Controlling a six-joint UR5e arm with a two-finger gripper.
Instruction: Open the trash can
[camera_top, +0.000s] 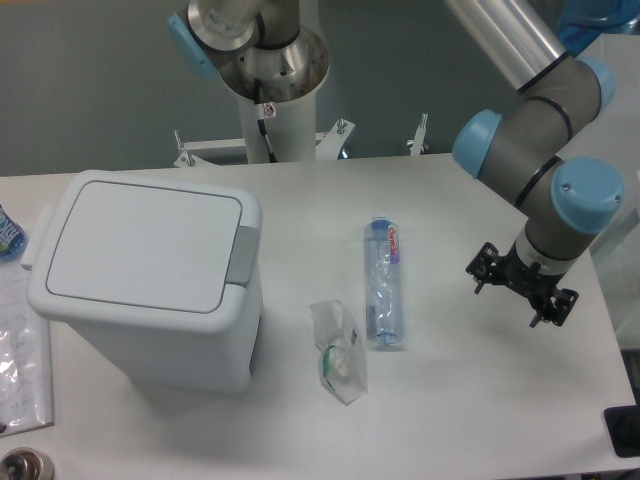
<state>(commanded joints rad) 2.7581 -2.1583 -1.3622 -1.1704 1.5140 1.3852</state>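
Approach is the step in hand: the large boxy white plastic trash can (150, 290) sits lid-down at the table's left, well apart from the hand (520, 288), whose fingers are spread open, so next it must reach the grey push-button tab (243, 256).

My arm (540, 140) is built of silver-grey metal tubes and darker grey joint housings, each capped in pale blue plastic. Its round base (272, 70) is brushed metal on a white column carrying a small red-and-white sticker, with a black cable running down beside it. At the wrist I see a black bracket (522, 282) with small knobs sticking out.
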